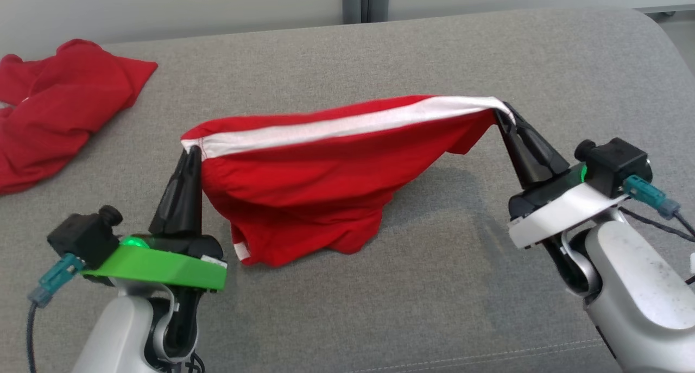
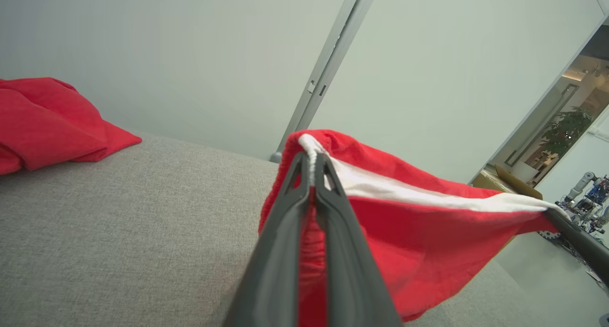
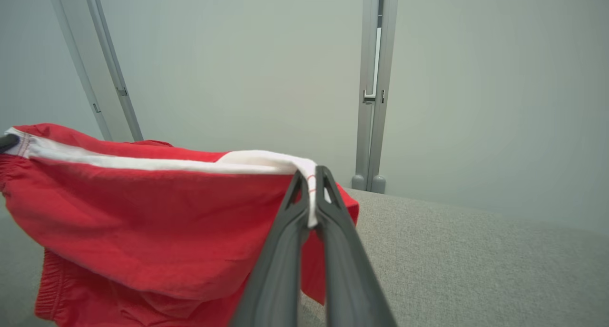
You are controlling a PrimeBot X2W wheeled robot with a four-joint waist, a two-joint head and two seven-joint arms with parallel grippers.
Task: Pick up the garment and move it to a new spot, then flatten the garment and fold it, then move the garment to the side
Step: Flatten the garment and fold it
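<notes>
My left fingers (image 1: pixel 187 169) and right fingers (image 1: pixel 516 137) each pinch the garment (image 1: pixel 304 183) shut, centre frame. Pickup half done; move, flatten and fold are left.

Garment (image 1: pixel 304 183) red, white stripe; couch (image 1: pixel 434 286) grey.

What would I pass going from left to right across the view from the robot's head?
crumpled red cloth lying on the grey surface → left end effector, shut on one end of the white band → red garment hanging between the two → right end effector, shut on the other end
</notes>
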